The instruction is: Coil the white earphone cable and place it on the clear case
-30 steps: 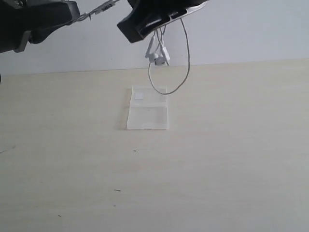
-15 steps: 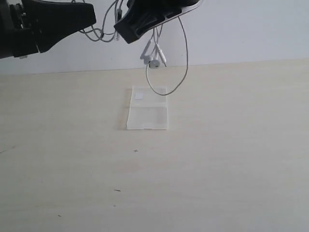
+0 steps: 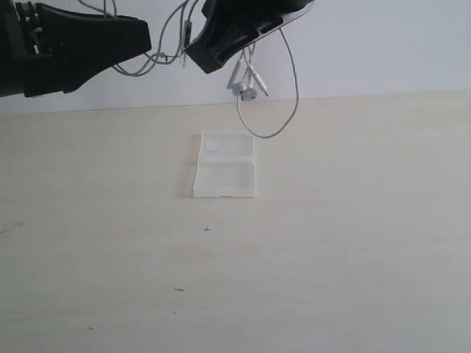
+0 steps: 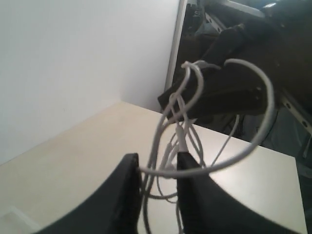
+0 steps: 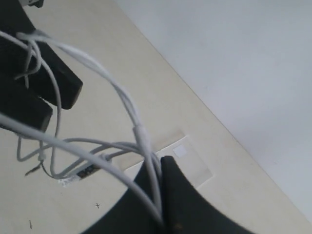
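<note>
High over the table, the white earphone cable (image 3: 283,70) hangs in loose loops between my two grippers. Its earbuds (image 3: 244,90) dangle above the clear case (image 3: 224,168), and one long loop drops close to the case's far edge. My right gripper (image 3: 199,57) is shut on several strands of the cable (image 5: 122,95), seen clamped at the jaws (image 5: 160,163). My left gripper (image 3: 145,38) is close beside it. In the left wrist view it (image 4: 156,163) stands open, with cable strands (image 4: 161,131) running through the gap and one strand across the fingertips.
The pale wooden table (image 3: 331,243) carries only the case, which lies flat with its white label (image 3: 212,145) at the far left corner. A white wall (image 3: 383,44) rises behind the table's far edge.
My left gripper has moved right, toward the right gripper. The cable between them went from taut to slack loops. The dangling earbuds and long loop swung slightly right.
</note>
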`<state>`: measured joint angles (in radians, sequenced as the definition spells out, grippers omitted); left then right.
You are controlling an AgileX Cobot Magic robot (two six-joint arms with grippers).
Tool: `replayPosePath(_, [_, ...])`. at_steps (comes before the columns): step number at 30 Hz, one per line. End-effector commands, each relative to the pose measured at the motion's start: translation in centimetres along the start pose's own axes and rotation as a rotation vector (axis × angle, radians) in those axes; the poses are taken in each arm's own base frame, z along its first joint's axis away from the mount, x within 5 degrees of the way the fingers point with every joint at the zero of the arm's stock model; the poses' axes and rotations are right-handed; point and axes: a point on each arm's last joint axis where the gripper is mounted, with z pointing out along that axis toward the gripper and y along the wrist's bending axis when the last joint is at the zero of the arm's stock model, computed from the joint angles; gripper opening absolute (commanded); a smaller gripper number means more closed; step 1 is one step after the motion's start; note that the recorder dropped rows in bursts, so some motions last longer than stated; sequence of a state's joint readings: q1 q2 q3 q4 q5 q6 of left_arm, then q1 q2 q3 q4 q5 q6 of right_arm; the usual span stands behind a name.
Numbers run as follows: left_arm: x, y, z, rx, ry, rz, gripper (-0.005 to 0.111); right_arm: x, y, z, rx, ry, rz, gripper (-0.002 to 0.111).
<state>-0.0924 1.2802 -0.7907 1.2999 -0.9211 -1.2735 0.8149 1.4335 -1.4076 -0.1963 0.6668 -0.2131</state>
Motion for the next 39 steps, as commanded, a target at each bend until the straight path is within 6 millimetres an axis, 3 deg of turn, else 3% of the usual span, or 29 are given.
replayPosePath(1, [0.2,0.1,0.0,-0.007,0.031,0.008,0.018,0.1,-0.4,0.0,0.027,0.018,-0.027,0.0])
replayPosePath(4, [0.4,0.1,0.0,-0.001,0.049,0.023,0.0,0.1,-0.4,0.0,0.027,0.023,-0.029,0.0])
replayPosePath(15, [0.9,1.0,-0.1,-0.1,0.112,0.007,0.0,0.1,-0.5,-0.7,0.034,0.018,-0.03,0.0])
replayPosePath(25, [2.8,2.1,0.9,-0.063,0.157,-0.082,0.0,-0.5,-1.1,-3.0,0.072,-0.053,-0.037,0.0])
replayPosePath(39, [4.4,3.4,1.7,-0.085,0.199,-0.135,0.0,0.3,-1.0,-3.1,0.05,0.035,-0.029,0.0])
